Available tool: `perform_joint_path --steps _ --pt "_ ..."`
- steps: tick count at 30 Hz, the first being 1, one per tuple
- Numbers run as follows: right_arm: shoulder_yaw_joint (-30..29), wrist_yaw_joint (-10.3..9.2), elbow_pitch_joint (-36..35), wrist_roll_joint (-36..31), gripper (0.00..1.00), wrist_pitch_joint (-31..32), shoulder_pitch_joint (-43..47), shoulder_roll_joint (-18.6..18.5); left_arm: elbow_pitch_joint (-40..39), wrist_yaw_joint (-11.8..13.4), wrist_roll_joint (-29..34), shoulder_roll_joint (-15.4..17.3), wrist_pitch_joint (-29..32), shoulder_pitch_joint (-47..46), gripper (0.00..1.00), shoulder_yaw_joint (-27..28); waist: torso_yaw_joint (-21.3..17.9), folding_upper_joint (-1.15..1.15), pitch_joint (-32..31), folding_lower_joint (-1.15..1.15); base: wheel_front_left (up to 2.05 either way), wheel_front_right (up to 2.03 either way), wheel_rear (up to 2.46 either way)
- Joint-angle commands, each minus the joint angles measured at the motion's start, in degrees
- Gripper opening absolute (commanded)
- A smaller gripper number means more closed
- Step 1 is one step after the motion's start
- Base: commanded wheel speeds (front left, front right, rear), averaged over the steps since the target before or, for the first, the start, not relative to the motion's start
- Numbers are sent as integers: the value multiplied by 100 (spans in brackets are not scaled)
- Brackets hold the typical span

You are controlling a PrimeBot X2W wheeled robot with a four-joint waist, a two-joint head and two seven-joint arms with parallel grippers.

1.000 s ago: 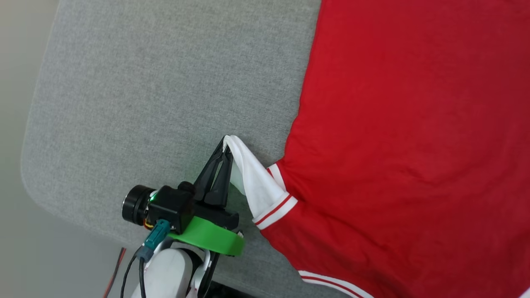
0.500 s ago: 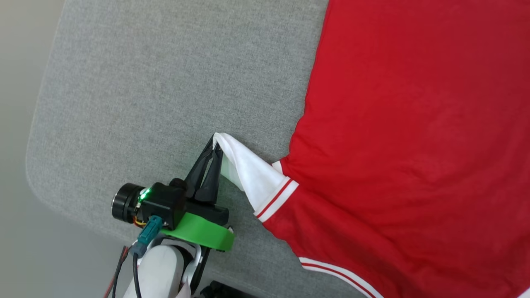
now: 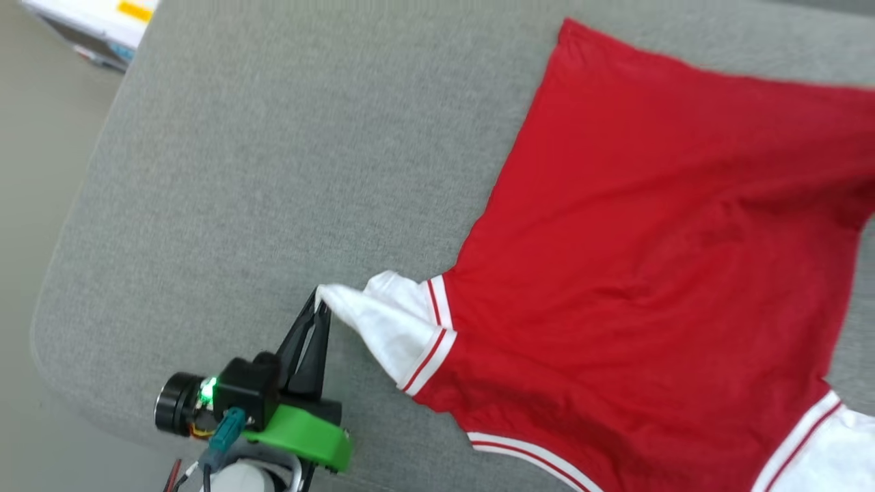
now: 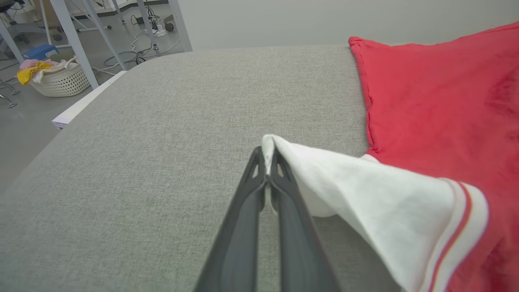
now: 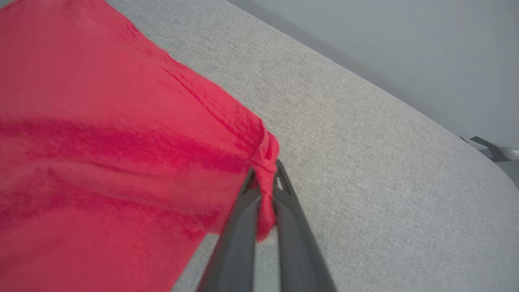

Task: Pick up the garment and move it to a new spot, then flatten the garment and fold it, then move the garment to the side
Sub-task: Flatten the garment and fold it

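Red jersey T-shirt (image 3: 649, 273) is spread on the grey fabric tabletop (image 3: 260, 171). Its white sleeve (image 3: 379, 321) is clamped by the left gripper (image 3: 320, 306), with the body stretched to that gripper's right. A red hem corner is pinched in the right gripper (image 5: 265, 172).

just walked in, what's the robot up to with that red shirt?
The robot holds the shirt at two places on a grey padded table. Its left hand is shut on the tip of a white sleeve, which stretches out to the side. Its right hand is shut on a bunched red corner. The shirt's body lies mostly flat with a few wrinkles, and nothing is folded yet.
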Motion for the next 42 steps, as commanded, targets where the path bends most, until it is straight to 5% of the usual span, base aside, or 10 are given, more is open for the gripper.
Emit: perform_joint_path --steps 1,13,27,28,30,42 --pt "-19 -3 -115 95 0 -105 303 -105 18 26 28 57 -34 128 0 49 -439 0 -662 0 0 0 0" --pt "-857 -3 -730 420 0 -470 3064 -299 74 119 -49 217 -34 758 0 239 -999 0 -1356 0 0 0 0" --pt "-1421 -3 -803 -84 0 -541 5773 1004 169 90 -94 252 -34 751 0 244 -1071 0 -1378 0 0 0 0" --pt "-1468 -3 -792 -167 12 -644 5787 1141 186 91 -99 263 -34 753 0 258 -1092 0 -1382 0 0 0 0" --pt "-1564 -3 -837 -283 100 -775 5694 1200 193 95 -98 278 -34 766 0 272 -1118 0 -1399 0 0 0 0" --pt "-2218 -3 -2091 -602 100 -1296 4433 1012 128 79 -34 287 -34 645 0 172 -989 0 -1295 0 0 0 0"
